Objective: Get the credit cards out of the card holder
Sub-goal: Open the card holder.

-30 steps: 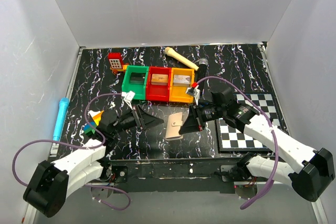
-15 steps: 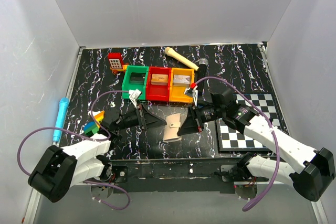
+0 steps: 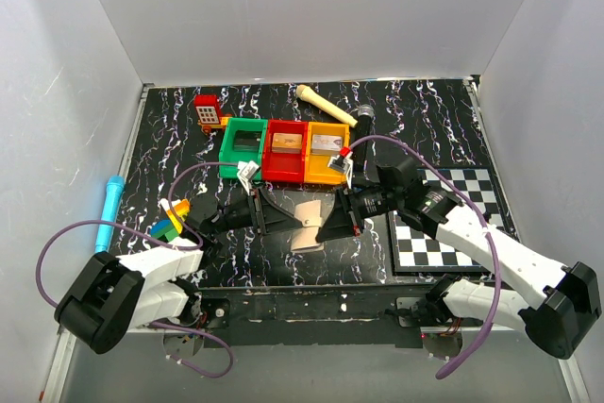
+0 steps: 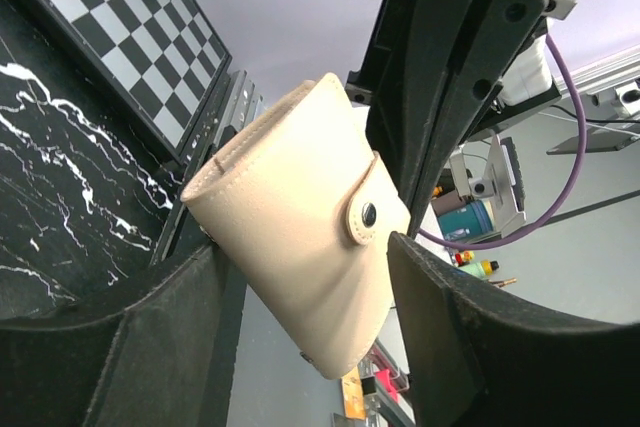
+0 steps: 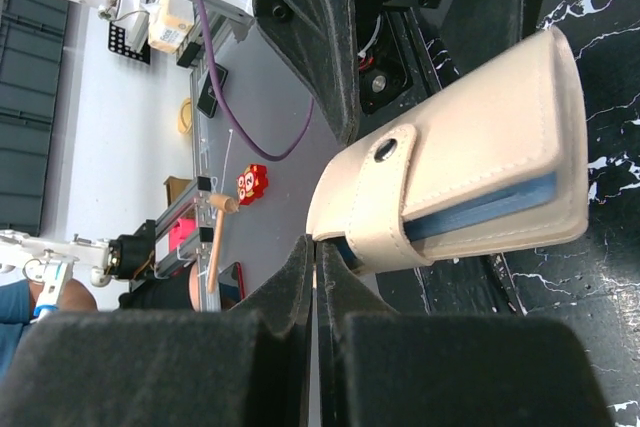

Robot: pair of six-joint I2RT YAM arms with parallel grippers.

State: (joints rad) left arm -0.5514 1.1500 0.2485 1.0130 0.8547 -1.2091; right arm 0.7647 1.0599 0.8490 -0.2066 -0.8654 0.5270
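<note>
— What does the right wrist view add?
— Pale blue lining inside the snapped-shut card holder (image 5: pixel 470 177). The left wrist view shows only cream leather.
— The pincers?
— Right pincer (image 5: pixel 312 247) is pressed together on the holder's end, above the bench (image 3: pixel 425 120). Left pincer (image 4: pixel 303 244) is spread wide, flanking it.

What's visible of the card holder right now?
The card holder is a small cream-tan bifold, leather-like with stitched edges. It is shut, its strap snapped down on a dark stud. Pale blue lining shows along the open side; no cards are visible. It hangs tilted between the arms, with the right gripper pinching one end. The left gripper has its fingers straddling it; whether they press is unclear.
</note>
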